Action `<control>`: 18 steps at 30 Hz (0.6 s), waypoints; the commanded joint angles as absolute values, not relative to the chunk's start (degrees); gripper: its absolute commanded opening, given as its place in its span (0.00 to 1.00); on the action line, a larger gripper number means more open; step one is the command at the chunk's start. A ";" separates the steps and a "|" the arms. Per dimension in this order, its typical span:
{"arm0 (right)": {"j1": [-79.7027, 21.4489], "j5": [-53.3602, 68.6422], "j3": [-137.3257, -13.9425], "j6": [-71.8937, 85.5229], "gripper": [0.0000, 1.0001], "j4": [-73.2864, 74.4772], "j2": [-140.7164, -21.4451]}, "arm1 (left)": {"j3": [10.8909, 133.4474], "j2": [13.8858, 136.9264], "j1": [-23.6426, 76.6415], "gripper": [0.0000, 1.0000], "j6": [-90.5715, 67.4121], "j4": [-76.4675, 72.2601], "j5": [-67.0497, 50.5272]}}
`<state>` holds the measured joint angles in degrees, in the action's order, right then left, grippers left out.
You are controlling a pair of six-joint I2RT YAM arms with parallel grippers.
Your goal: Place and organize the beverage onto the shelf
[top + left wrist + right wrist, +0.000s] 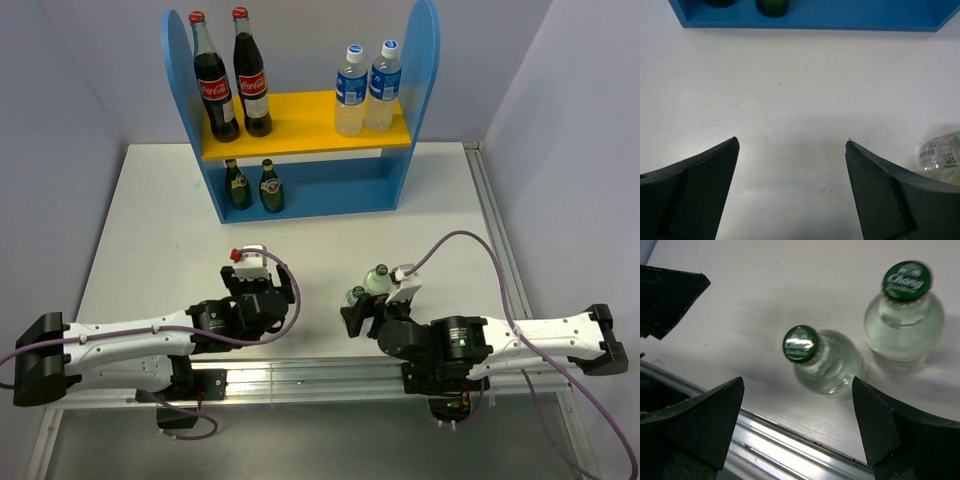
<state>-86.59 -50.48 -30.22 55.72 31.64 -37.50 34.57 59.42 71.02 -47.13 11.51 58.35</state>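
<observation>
The shelf (300,135) stands at the back. Two blue-capped water bottles (366,90) are on its yellow upper board, right side. Two dark green bottles (254,185) stand on the blue base, left side; their bottoms show in the left wrist view (772,6). Two clear bottles (367,288) with green caps stand on the table near the front, the nearer one (825,360) and the farther one (904,320). My right gripper (797,384) (360,312) is open and hovers over the nearer one, not touching it. My left gripper (791,143) (252,272) is open and empty over bare table.
Two tall red-capped cola bottles (232,80) stand on the upper board's left. An aluminium rail (300,378) runs along the table's near edge, just under the right gripper (790,440). A clear bottle shows at the right edge of the left wrist view (940,156). Grey walls enclose the table.
</observation>
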 commanded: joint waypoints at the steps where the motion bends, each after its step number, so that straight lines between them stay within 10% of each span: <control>1: -88.85 -51.94 -31.11 61.08 0.96 28.38 -41.38 | 38.93 57.75 75.49 0.94 -59.49 31.35 65.74; 18: -87.63 -56.34 -29.53 73.23 1.00 26.13 -58.00 | 29.71 43.51 79.45 0.95 -54.67 22.15 61.17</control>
<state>-89.12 -53.15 -30.28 74.00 32.29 -56.12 31.24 45.17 79.07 -57.17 26.57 61.87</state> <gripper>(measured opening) 0.998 0.952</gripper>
